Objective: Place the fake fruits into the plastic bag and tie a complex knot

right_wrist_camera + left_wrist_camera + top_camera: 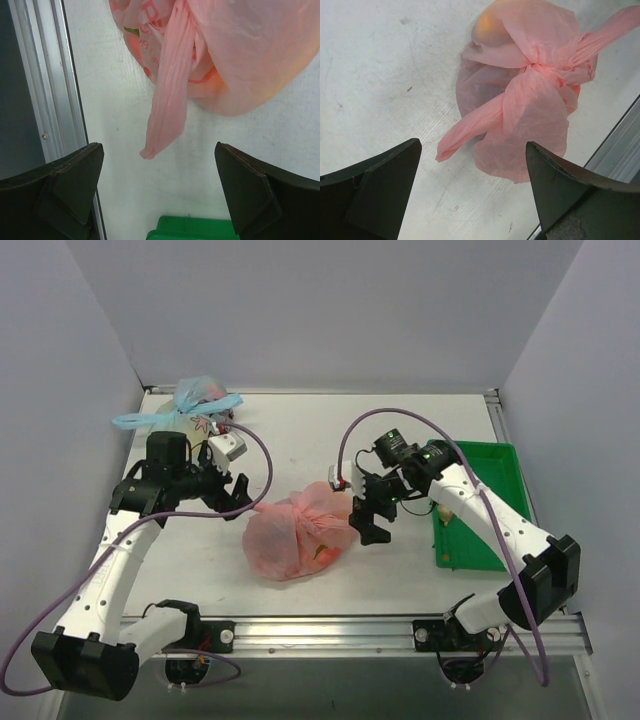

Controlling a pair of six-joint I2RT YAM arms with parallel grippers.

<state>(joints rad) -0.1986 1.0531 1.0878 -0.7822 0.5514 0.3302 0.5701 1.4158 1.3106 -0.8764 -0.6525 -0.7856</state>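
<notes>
Veiling the fruits (487,27), the plastic bag (295,535) sits knotted.

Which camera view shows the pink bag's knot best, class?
The left wrist view: the knot sits close and sharp, with twisted ends spreading from it. The top external view shows it only as a tiny gathered spot on the pink bag. The right wrist view shows one loose end, not the knot.

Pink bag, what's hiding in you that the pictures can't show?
- Fake fruits: all views, the pink film blurs them to orange glows; count unknowable.
- Knot: right wrist view, top edge cuts it off.
- One handle end: left wrist view, cut by the right edge.
- Green tray: top external, right arm covers part.
</notes>
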